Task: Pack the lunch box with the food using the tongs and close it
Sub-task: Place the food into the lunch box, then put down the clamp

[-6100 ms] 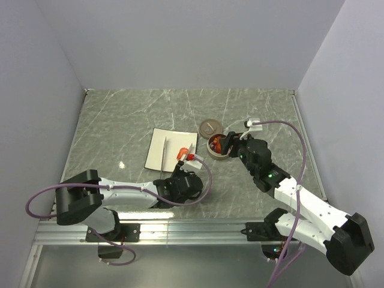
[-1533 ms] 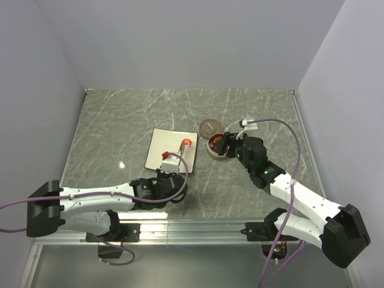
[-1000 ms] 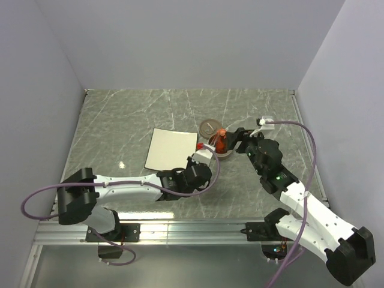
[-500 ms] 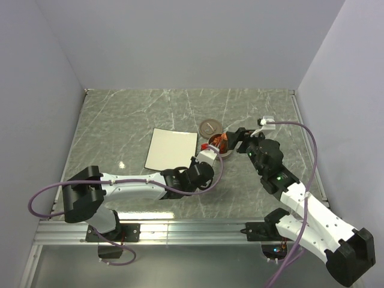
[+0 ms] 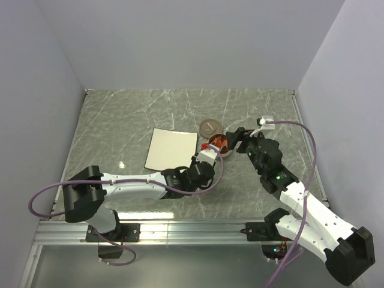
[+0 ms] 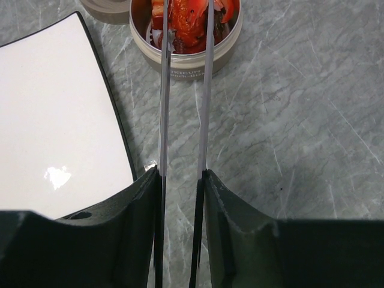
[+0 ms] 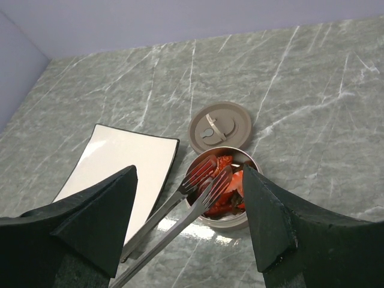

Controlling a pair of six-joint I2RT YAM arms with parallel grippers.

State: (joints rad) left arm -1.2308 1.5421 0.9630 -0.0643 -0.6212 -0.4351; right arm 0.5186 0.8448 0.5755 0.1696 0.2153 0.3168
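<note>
The lunch box [image 5: 222, 147] [image 6: 186, 60] [image 7: 225, 217] stands open on the marble table, with red-orange food [image 6: 192, 18] [image 7: 231, 192] piled inside. Its lid [image 5: 210, 127] [image 7: 220, 127] lies flat just behind it. My left gripper [image 5: 206, 159] [image 6: 180, 174] is shut on the tongs [image 6: 163, 108] [image 7: 180, 222], both slender arms pressed against its fingers. The forked tong tips hang slightly apart over the food. My right gripper [image 5: 235, 139] [image 7: 189, 170] stands wide open just right of the tin, holding nothing.
A white square plate [image 5: 171, 150] [image 6: 54, 120] [image 7: 114, 162] lies bare left of the tin. Grey walls enclose the table on three sides. Both arms reach in from the near edge towards the middle.
The left arm carried a red piece in the tongs from the plate over to the tin. The tong arms have since spread a little. The right arm has held still for the last second.
</note>
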